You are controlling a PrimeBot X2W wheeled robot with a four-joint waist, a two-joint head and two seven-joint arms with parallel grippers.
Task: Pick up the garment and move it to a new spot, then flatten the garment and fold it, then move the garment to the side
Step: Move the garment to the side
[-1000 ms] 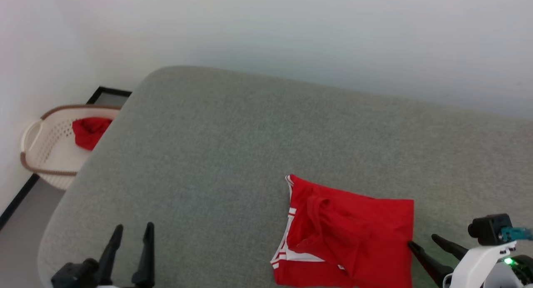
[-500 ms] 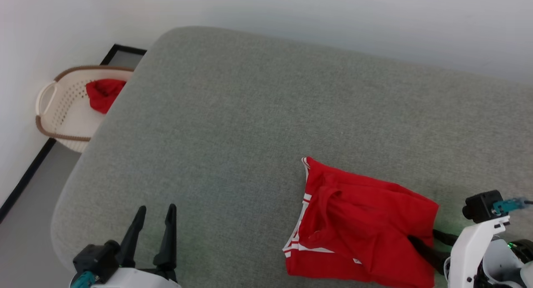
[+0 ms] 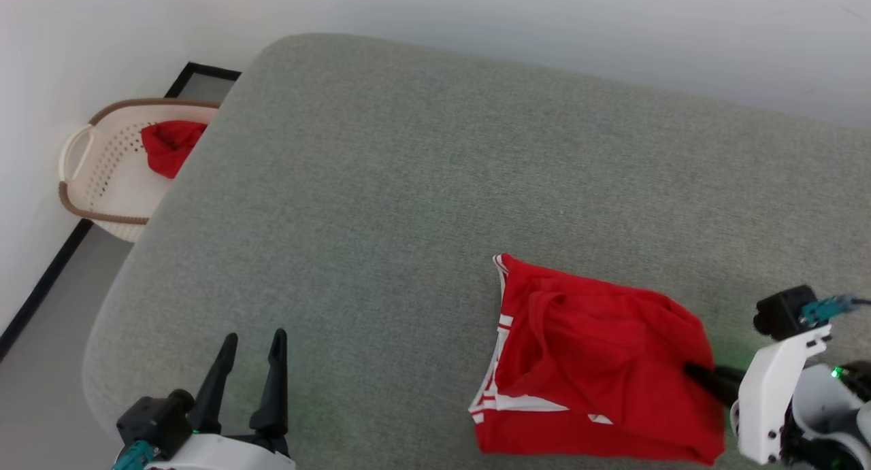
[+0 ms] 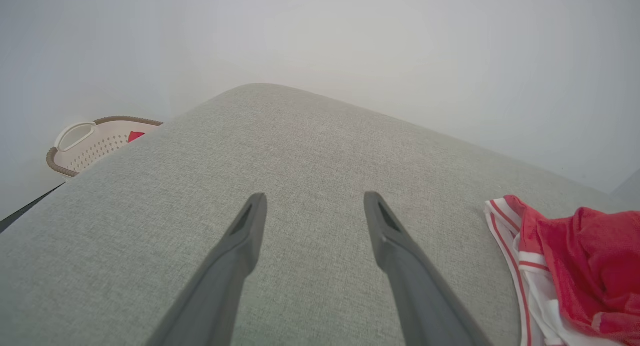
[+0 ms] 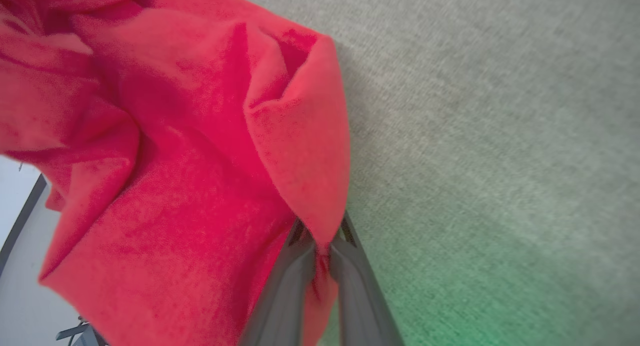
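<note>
Head view, looking down on a broad grey fabric-covered padded surface (image 3: 422, 184) with rounded corners, set against a plain white wall (image 3: 544, 14). A bright red soft jersey garment (image 3: 599, 361) with white sleeve sections edged in thin red-and-white stripes lies rumpled at the lower right of the frame, on the near part of the surface. Its white striped trim runs down its left edge.

At the lower right corner the robot's right hand (image 3: 695, 373) reaches into the garment's right edge. Its dark fingers are partly buried in red cloth, and a white forearm with a small green light sits behind it. In the right wrist view the right hand (image 5: 320, 238) has its two fingers drawn nearly together, pinching a fold at the garment's (image 5: 175, 160) edge, with the cloth bunched up above the grey fabric.

At the lower left the left hand (image 3: 253, 337) hangs over bare grey fabric, well apart from the garment. Its two dark fingers are spread wide and hold nothing. The left wrist view shows the same parted fingers of the left hand (image 4: 315, 198), with the garment (image 4: 575, 266) at that frame's right edge.

In the upper left, beyond the surface's corner, a cream perforated plastic laundry basket (image 3: 102, 218) with a brown rim stands on the grey floor (image 3: 41, 388). It holds a crumpled plain red cloth (image 3: 169, 143).
</note>
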